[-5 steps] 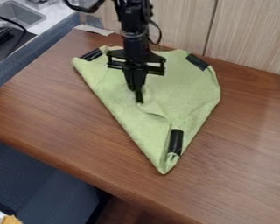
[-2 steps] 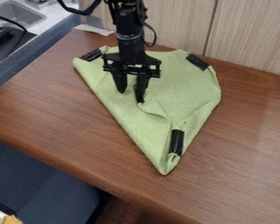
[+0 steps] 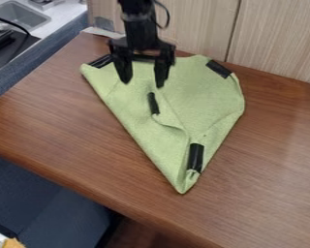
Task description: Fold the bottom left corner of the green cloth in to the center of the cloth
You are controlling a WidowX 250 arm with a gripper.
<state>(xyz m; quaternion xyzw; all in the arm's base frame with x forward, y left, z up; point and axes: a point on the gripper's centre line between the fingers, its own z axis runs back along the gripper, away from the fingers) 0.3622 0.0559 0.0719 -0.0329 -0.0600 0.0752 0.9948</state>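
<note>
The black gripper (image 3: 142, 83) hangs over the back left part of a green cloth (image 3: 206, 94), its two fingers spread apart with nothing between them. The cloth lies on the wooden table with its left side folded over, narrowing to a point at the front. A small strip of black tape (image 3: 153, 103) marks the folded corner near the cloth's middle, just below the gripper. Other black patches are on the cloth at its back left, at its back right (image 3: 219, 69) and near the front tip (image 3: 195, 157).
The brown table (image 3: 268, 179) extends around the cloth. Behind it stands a pale wooden panel (image 3: 274, 38). A metal sink (image 3: 22, 17) and a dark stove part are at the upper left, beyond a blue-grey edge. Below the table's front left edge is a dark blue surface (image 3: 47, 203).
The gripper has opened, let go of the folded corner and moved up and back from it. The cloth has stayed nearly the same, with its corner tape now uncovered.
</note>
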